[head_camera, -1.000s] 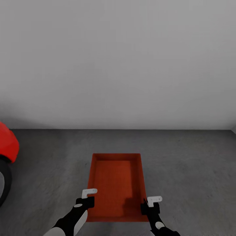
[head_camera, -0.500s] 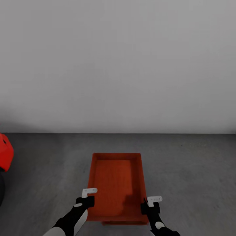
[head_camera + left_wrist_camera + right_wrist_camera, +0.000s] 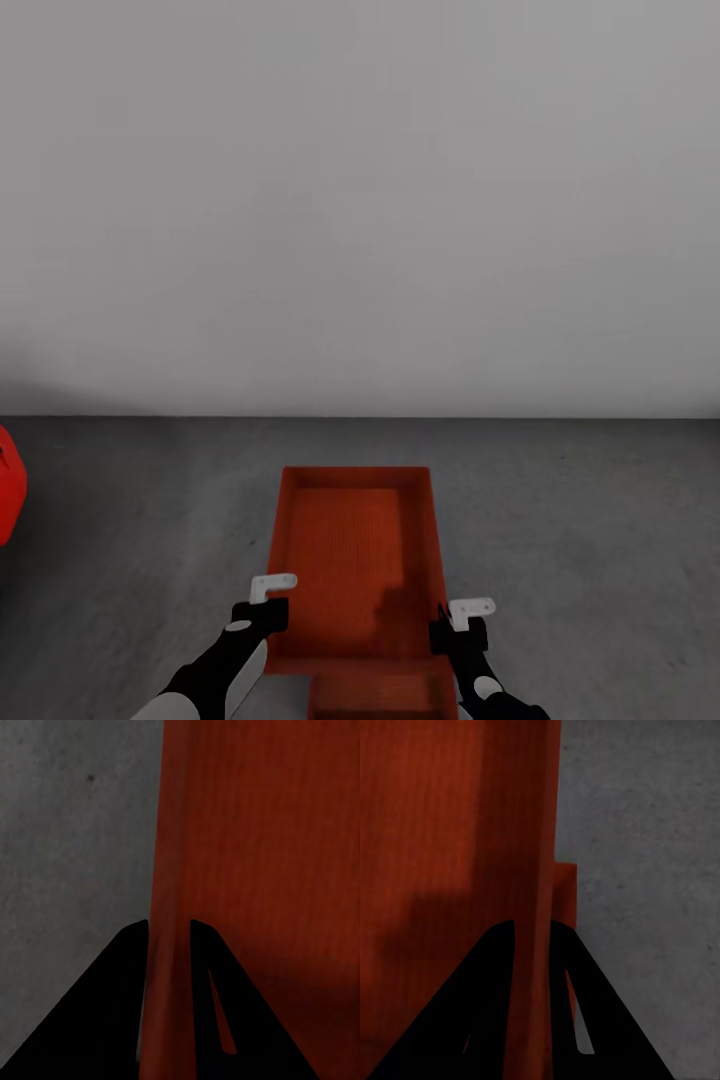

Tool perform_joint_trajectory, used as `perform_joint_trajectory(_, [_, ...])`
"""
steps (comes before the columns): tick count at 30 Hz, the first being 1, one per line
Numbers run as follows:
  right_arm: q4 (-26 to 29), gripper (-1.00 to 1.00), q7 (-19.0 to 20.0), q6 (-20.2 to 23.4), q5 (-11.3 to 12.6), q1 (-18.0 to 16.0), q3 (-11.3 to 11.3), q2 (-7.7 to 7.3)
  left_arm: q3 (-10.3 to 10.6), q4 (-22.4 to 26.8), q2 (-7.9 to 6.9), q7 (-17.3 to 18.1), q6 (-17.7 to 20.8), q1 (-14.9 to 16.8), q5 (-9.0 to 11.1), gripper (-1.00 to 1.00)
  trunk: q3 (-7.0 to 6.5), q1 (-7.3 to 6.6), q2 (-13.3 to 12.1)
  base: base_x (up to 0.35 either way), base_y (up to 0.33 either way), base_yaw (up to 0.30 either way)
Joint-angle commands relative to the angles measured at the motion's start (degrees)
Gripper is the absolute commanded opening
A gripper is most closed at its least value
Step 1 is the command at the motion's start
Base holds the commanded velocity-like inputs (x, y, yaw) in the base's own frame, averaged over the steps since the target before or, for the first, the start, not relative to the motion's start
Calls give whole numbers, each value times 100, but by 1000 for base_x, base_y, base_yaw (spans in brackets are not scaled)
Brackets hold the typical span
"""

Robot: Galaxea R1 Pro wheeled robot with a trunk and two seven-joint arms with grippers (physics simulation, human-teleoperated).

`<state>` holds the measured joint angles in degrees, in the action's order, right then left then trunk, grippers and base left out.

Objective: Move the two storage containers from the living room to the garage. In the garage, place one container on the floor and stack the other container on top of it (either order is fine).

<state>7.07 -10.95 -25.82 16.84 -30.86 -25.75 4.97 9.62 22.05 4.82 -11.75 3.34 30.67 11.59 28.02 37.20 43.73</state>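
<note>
A red-orange storage container [image 3: 355, 560] is held above the dark grey concrete floor [image 3: 580, 520], its side walls pinched by the left gripper [image 3: 166, 945] and right gripper [image 3: 532, 945]. A second container [image 3: 385, 697] is seen below it. No writing is legible.

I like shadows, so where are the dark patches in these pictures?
Head view: a stepped shadow lies inside the held container, near the right gripper. Right wrist view: the same soft dark patch covers the container's inside. Left wrist view: the left gripper shows as a black silhouette.
</note>
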Motion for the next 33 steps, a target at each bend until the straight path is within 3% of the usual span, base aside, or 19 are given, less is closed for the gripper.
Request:
perform_joint_trajectory(1, [5,-100,-330,-345,65,-8,79,-49,49,-113,-25,-90,37,0,57,-100,6,1,5,9,0,0])
perform_joint_trajectory(33, [5,-100,-330,-345,65,-8,79,-50,49,-112,-25,-90,37,0,80,-100,256,1,5,0,0,0])
